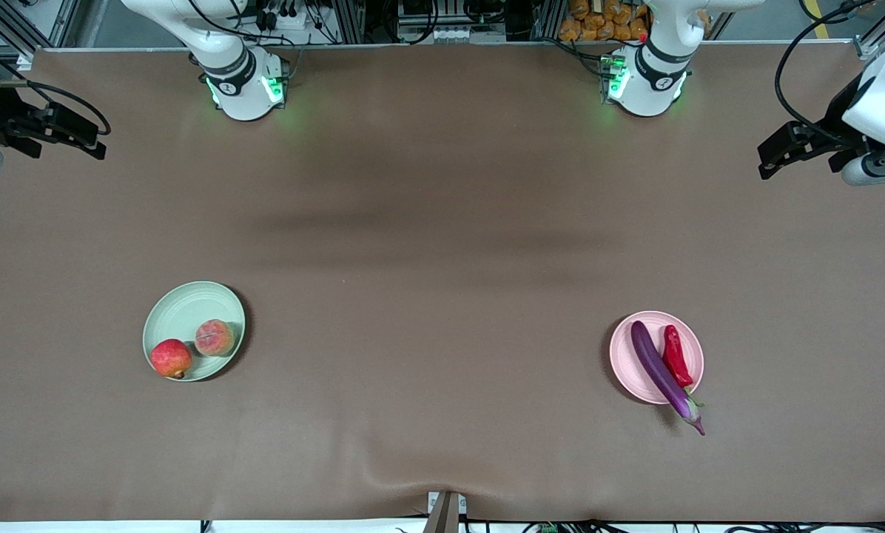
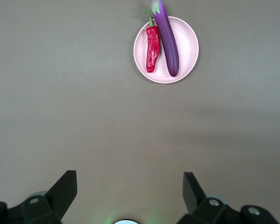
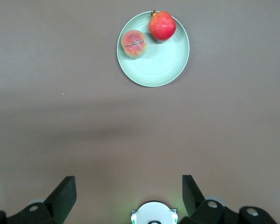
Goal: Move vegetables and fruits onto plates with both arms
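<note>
Green plate [image 1: 182,311] toward right arm's end of table, nearer front edge. Pomegranate [image 1: 171,358] and peach [image 1: 214,337] on it, side by side, look touching; pomegranate nearer front camera.

Pink plate [image 1: 690,348] toward left arm's end. Eggplant [image 1: 661,372] and chili [image 1: 675,357] lie on it side by side; eggplant stem end overhangs rim toward front edge.

Left gripper [image 1: 772,159] up over left arm's end edge, fingers [image 2: 65,186] spread wide, empty. Right gripper [image 1: 91,141] over opposite end edge, also wide, empty. Both arms waiting.
</note>
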